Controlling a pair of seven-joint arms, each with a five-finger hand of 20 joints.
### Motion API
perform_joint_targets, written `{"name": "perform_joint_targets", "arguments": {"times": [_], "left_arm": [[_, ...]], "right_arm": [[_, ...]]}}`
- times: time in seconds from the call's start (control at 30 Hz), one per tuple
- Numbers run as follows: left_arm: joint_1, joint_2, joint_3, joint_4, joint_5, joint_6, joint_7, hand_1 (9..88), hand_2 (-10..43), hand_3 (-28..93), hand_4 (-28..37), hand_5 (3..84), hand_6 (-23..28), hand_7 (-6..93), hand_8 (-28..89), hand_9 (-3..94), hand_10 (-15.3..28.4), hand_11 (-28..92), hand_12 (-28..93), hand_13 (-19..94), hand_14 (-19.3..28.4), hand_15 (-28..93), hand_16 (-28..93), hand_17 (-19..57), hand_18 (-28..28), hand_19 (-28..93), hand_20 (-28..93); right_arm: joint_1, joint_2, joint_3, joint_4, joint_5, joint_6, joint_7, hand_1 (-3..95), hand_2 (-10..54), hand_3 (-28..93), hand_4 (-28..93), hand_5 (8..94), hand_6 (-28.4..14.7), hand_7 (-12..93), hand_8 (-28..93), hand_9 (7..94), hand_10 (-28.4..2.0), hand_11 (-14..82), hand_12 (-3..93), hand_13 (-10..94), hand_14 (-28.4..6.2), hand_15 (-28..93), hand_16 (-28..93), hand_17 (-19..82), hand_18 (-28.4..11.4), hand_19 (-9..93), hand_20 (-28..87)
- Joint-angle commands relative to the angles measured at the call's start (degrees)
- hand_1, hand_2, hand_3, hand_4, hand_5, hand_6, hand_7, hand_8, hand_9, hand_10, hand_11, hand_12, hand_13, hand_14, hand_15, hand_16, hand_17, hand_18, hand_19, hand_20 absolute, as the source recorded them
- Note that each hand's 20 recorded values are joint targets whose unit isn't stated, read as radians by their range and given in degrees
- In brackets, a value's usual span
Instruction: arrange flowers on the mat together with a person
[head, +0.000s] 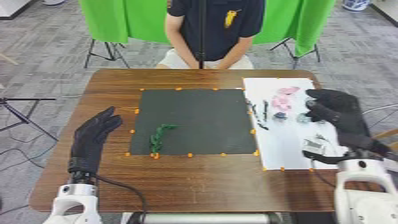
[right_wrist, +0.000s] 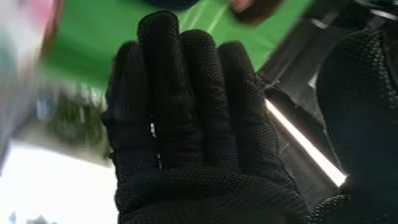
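Head view: 1 brown table (head: 213, 182) carries 1 dark mat (head: 200, 115) at the centre of the frame, with 1 green sprig (head: 162, 137) lying on the mat's lower left part; 1 white sheet (head: 275, 147) lies just beside the mat, right of centre, bearing pink flowers (head: 282, 101) in its upper part, 1 blue-grey flower (head: 280, 116) below them, green stems (head: 260, 114) near its left edge and 1 white flower (head: 316, 145) in its lower part; orange markers (head: 179, 89) sit along the mat's edges; the left robot hand (head: 93, 137) is at left of frame, fingers straight, holding nothing; the right robot hand (head: 336, 105) is over the sheet's right edge; in the right wrist view its fingers (right_wrist: 162, 75) are straight and side by side, thumb apart
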Motion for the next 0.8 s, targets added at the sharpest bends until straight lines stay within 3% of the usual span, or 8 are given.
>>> {"name": "perform_joint_targets", "arguments": {"times": [0.03, 0.13, 0.3, 0.5, 0.8], "left_arm": [[1.14, 0.46, -0.04, -0.22, -0.03, 0.15, -0.59, 25.0, -0.9, 64, -20.9, 46.5, 5.1, 11.0, -6, 46.7, 13.8, 17, 13, 38, 17.4, 12, 3, 5.6, 12.3, 10, 18], [1.25, 0.6, 0.18, -0.27, -0.02, 0.29, -0.52, 25.0, -0.9, 64, -20.9, 46.5, 5.0, 11.1, -6, 46.7, 13.9, 17, 13, 38, 17.3, 12, 3, 5.6, 12.4, 10, 18], [1.77, 0.43, 0.08, -0.58, 0.02, 0.08, -0.83, 25.2, -0.8, 64, -20.8, 46.5, 5.1, 11.1, -6, 46.7, 13.9, 17, 13, 38, 17.3, 12, 3, 5.6, 12.3, 10, 17], [1.84, 0.6, -0.12, -0.76, 0.0, 0.38, -0.88, 25.2, -1.0, 64, -20.6, 46.5, 5.1, 11.0, -6, 46.7, 13.9, 17, 13, 38, 17.3, 12, 3, 5.5, 12.3, 10, 18], [1.57, 0.8, 0.3, -0.67, 0.0, -0.19, -1.41, 25.2, -1.1, 64, -20.7, 46.5, 5.2, 11.1, -6, 46.6, 14.0, 17, 13, 38, 17.3, 12, 3, 5.4, 12.4, 10, 18]], "right_arm": [[-5.16, 5.79, 7.49, -1.4, -31.95, -9.41, 10.07, 40.4, -9.5, 51, -28, 60.8, -4.1, 19, -9, 64.0, -16.0, 29.2, 25.8, 66, -13.1, 46, 23, 40, -18.6, 72, 44], [-7.23, 6.86, 8.8, -1.57, -37.03, -12.65, 12.44, 54.3, -9.5, 19, -25, 62.0, -4.2, 17, -9, 65.1, -16.1, 28.1, 26.1, 67, -13.0, 46, 24, 40, -18.9, 74, 43], [-7.96, 9.94, 8.72, 0.05, -40.87, -17.56, 16.26, 57.9, -9.5, 8, -19, 64.7, -3.8, 16, -8, 68.1, -15.7, 27.4, 25.5, 70, -12.3, 48, 25, 43, -18.5, 77, 43], [-7.75, 11.44, 8.82, 1.26, -40.75, -19.8, 17.26, 48.6, -9.5, 31, -28, 65.4, -3.4, 16, -8, 69.4, -15.3, 26.8, 25.0, 74, -10.2, 50, 25, 48, -16.6, 83, 40], [-5.66, 12.37, 6.44, 4.19, -39.26, -24.18, 18.83, 39.4, -9.5, 50, -28, 69.2, -2.6, 15, -9, 75.4, -13.5, 24.3, 22.7, 81, -8.0, 47, 26, 54, -14.0, 86, 34]]}}
